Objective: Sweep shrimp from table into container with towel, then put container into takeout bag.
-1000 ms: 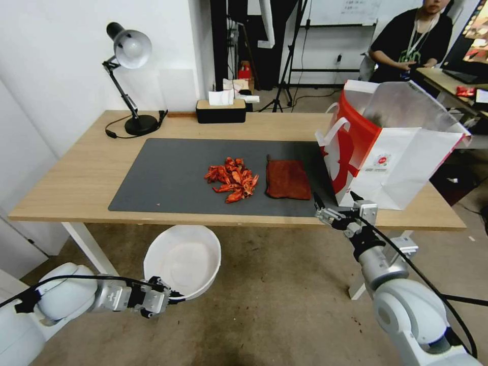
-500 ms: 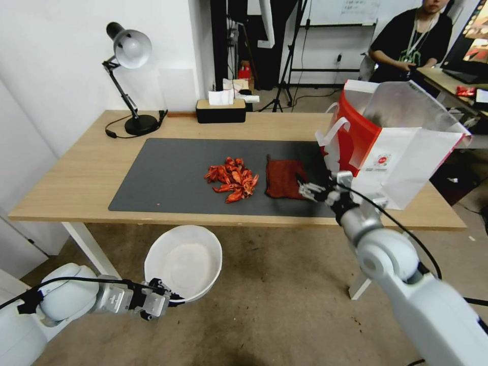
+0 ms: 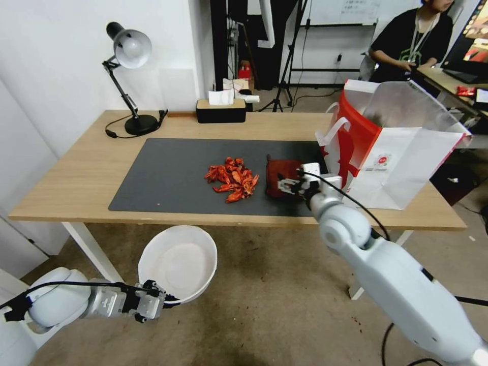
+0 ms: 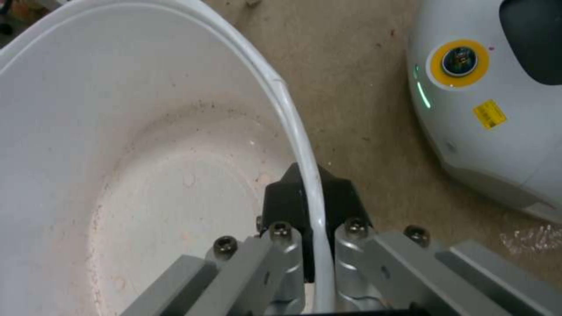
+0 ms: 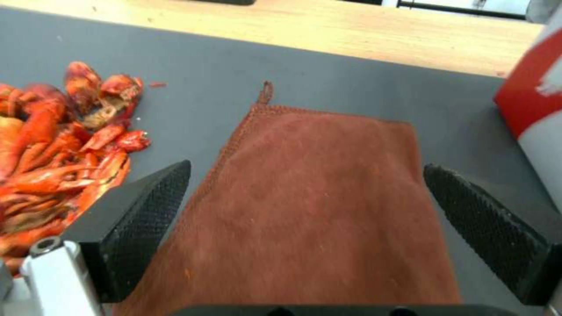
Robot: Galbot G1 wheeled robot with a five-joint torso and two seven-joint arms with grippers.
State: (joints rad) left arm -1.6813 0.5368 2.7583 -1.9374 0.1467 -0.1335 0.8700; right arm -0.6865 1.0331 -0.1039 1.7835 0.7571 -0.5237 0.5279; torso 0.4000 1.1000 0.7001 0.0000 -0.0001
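Right gripper [image 5: 304, 206] spread wide over small rust-brown cloth towel [image 5: 316, 197], just beside red-orange shrimp pile [image 3: 233, 179] on dark grey mat [image 3: 168, 178]. Left gripper [image 4: 307, 219] clamps round white plastic container [image 4: 146, 145] rim, below table edge [image 3: 152, 219].

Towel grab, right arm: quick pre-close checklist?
1. right gripper open, its pads straddling the towel: ok.
2. Towel lies flat on the mat, nothing on it: ok.
3. Pads touching the cloth: cannot tell.
4. shrimp in a pile apart from the towel: ok.
5. left gripper shut on the container rim, below the table edge: ok.
6. takeout bag upright, mouth open: ok.
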